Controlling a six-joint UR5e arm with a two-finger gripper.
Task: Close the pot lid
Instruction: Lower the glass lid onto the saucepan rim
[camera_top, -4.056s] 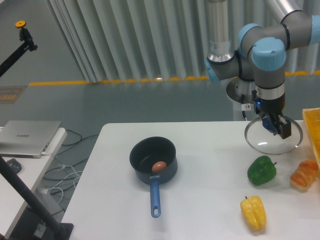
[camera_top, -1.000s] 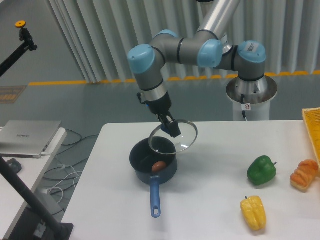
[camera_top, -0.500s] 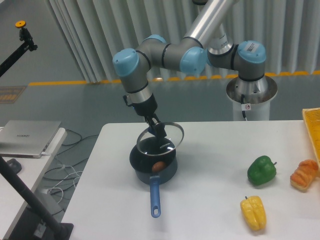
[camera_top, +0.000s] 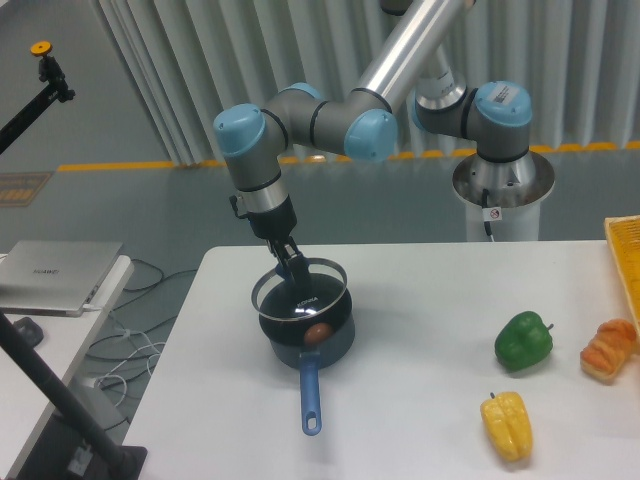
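Observation:
The dark navy pot stands on the white table left of centre, its light-blue handle pointing toward the front. A brown egg lies inside it. My gripper is shut on the knob of the clear glass pot lid. It holds the lid just above the pot's opening, nearly level and shifted slightly to the back left. The knob is hidden by the fingers.
A green pepper, a yellow pepper and an orange bread-like item lie on the table's right side. A yellow crate edge is at far right. A laptop sits on a side table at left.
My gripper has carried the lid from the table's right side leftward. In the last second it moved further left, over the pot.

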